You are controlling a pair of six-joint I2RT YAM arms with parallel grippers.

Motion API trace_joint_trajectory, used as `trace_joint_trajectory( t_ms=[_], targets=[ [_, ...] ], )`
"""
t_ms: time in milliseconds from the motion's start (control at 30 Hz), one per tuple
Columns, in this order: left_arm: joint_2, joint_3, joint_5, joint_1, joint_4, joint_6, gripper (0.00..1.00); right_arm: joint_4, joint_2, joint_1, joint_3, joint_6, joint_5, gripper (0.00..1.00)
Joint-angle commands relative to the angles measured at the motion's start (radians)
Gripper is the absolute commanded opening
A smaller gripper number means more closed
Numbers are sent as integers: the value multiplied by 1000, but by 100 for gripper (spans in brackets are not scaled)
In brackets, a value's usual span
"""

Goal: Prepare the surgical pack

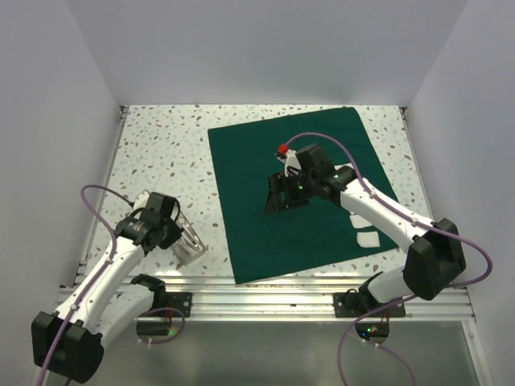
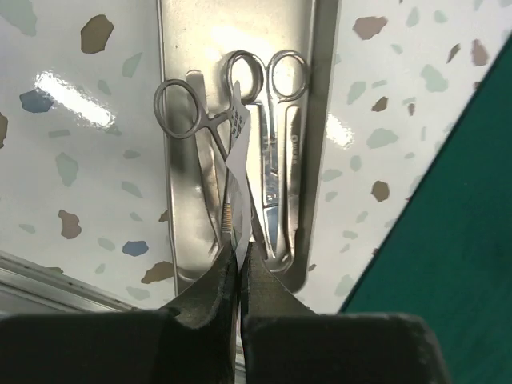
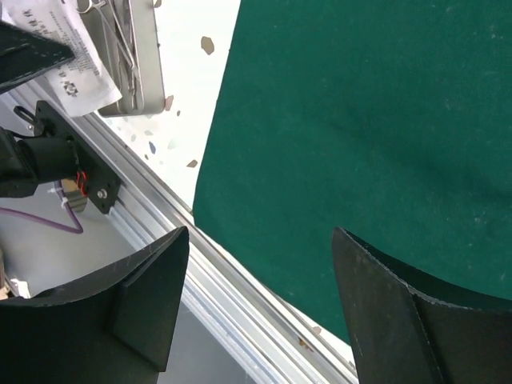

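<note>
Findings for you, operator:

1. The surgical pack (image 1: 249,173) lies spread flat as a dark green sheet on the speckled desk (image 1: 161,153), from the centre toward the right. Its near edge runs close to the aluminium rail (image 3: 232,280).
2. Your right fingers (image 3: 140,300) stand wide apart above the sheet's near-left part and hold nothing. Only the right wrist view shows that gap. From above, the arm's own body masks it.
3. Your left fingers (image 2: 210,292) are drawn narrow, pinching a white printed paper slip (image 2: 237,160) over the metal tray (image 2: 316,120). The overhead view does not show the slip clearly, but shows some of what is in the tray.
4. The left wrist view shows scissors (image 2: 276,160) and ring-handled forceps (image 2: 196,128) lying side by side in the tray. The slip crosses in front of them.
5. The tray sits on the desk just left of the sheet.
6. Two small white pieces (image 1: 367,239) lie by the sheet's near-right edge, partly hidden by the right arm.
</note>
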Motion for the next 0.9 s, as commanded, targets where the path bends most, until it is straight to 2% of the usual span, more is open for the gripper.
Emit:
trace_joint_trajectory(
  t_ms=[0,200,467,567,867],
  targets=[
    [46,-15,15,36,46,87,0,-5,-57,-12,-12,-32,14,75],
    [138,-12,-13,56,155,128,0,9,-58,-20,-43,-35,5,75],
    [239,-58,68,164,276,205,0,12,-63,-24,-60,-42,5,75],
    [265,-43,81,165,319,219,0,16,-62,-24,-61,-40,-3,75],
    [184,-55,102,165,347,231,0,29,-49,-26,-61,-29,-21,75]
  ],
)
